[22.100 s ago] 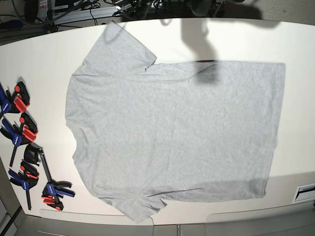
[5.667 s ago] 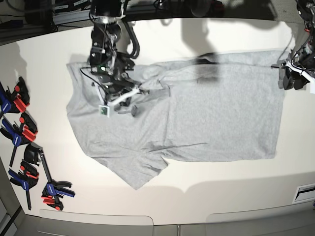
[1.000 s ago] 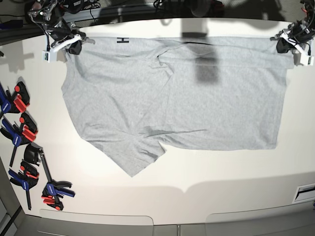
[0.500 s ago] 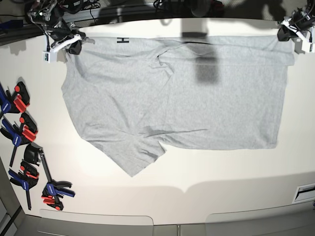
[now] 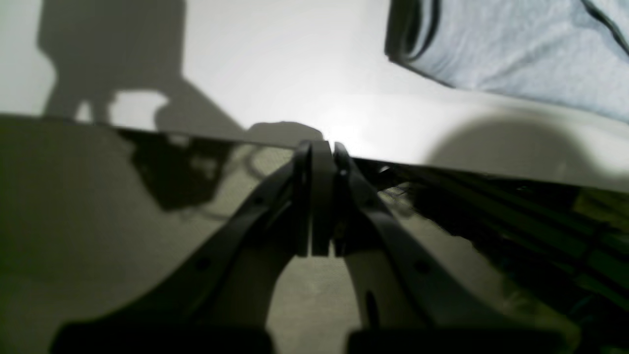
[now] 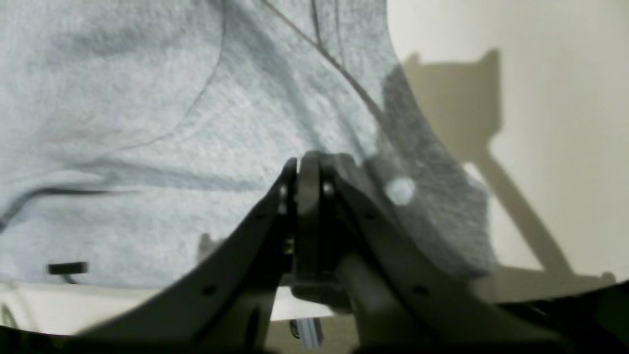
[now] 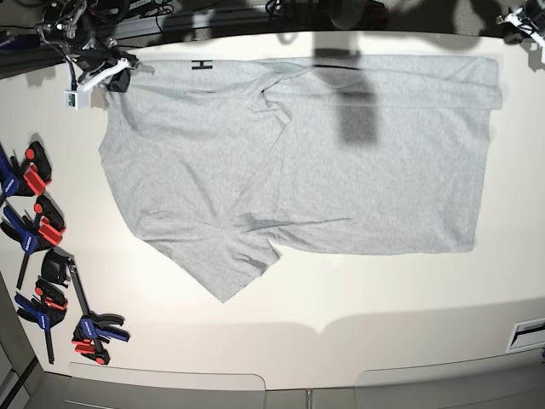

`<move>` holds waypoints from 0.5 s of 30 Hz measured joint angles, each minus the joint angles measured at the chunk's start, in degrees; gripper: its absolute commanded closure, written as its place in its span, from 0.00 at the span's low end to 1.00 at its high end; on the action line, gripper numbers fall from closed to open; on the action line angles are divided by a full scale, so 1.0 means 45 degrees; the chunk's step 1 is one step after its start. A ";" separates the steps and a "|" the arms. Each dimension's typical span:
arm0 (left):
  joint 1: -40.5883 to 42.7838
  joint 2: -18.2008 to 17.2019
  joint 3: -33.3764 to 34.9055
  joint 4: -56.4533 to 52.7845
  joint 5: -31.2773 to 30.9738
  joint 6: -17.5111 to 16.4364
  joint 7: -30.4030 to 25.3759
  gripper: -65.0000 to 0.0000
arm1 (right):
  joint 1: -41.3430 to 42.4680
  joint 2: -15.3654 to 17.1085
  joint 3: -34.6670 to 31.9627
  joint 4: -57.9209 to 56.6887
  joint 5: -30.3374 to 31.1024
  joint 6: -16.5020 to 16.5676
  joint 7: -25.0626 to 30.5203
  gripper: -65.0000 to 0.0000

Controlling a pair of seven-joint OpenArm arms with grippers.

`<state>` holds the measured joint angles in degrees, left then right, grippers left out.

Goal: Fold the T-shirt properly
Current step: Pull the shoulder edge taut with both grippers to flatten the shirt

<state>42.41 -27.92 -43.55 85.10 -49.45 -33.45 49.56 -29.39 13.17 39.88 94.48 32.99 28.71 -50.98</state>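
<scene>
Just clamps [image 7: 38, 247] beside T-shirt [image 7: 298, 162]

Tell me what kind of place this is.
Most likely a robotics lab or workshop bench: a white table with a T-shirt partly folded, blue-and-red bar clamps along one edge, and cables and metal framing behind it.

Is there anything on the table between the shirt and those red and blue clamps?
No. In the base view, only bare white table lies between the T-shirt and the clamps.
</scene>
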 measured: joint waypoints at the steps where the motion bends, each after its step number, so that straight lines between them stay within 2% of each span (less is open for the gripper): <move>1: 0.0049 -0.0010 -0.0155 0.0296 -0.0311 -0.0039 -0.0010 1.00 | 0.0000 0.0000 0.0000 0.0000 0.0053 0.0005 -0.0029 1.00; 6: -0.0291 -0.0092 -0.0058 0.1783 -0.0588 -0.0053 -0.0010 1.00 | 0.0000 0.0000 0.0000 0.0000 0.0117 0.0005 -0.0029 1.00; 10: -0.0952 -0.0044 0.0525 0.1836 -0.0481 -0.0053 0.0287 1.00 | 0.0000 0.0005 0.0000 0.0000 0.0112 0.0000 -0.0034 1.00; 15: -0.1535 -0.0078 0.1768 0.1836 0.0588 0.0452 0.0063 1.00 | 0.0005 0.0000 0.0000 0.0000 0.0117 0.0005 -0.0029 1.00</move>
<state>35.51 -28.27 -35.59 93.36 -46.81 -31.42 49.84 -29.36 13.17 39.88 94.48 33.52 28.73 -51.11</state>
